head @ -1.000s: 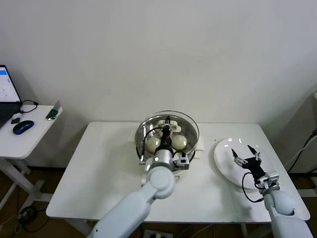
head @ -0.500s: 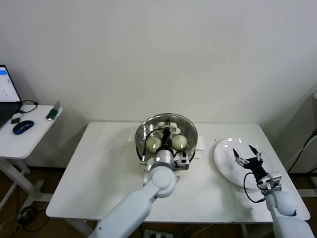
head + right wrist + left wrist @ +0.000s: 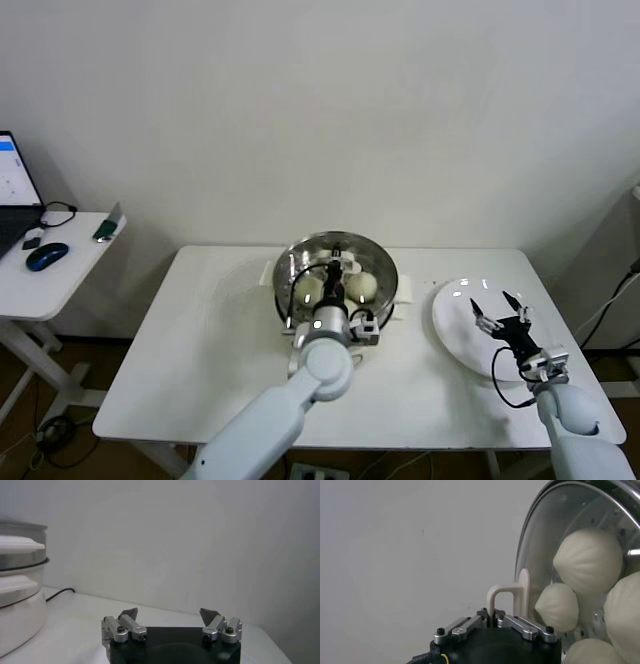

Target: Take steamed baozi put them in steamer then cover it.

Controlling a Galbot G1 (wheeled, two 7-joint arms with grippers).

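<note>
The steamer [image 3: 290, 292], a shiny steel pot on a white base, stands at the table's middle back with the baozi [image 3: 362, 287] inside; they show through the glass in the left wrist view [image 3: 588, 559]. The clear glass cover [image 3: 340, 250] lies on the pot. My left gripper [image 3: 338, 268] is shut on the cover's cream-white bar handle [image 3: 509, 594], right over the pot's middle. My right gripper [image 3: 499, 311] hovers open and empty over the white plate [image 3: 452, 320] at the right; in its own view the steamer [image 3: 20, 580] is off to one side.
A side table at the far left holds a laptop [image 3: 14, 195], a blue mouse [image 3: 45, 256] and small items. The white table [image 3: 200, 350] ends a little in front of the arms. A cable [image 3: 60, 594] runs from the steamer's base.
The cover, held by my left gripper, has come down from tilted above the pot to lying on it. The right gripper has barely moved.
</note>
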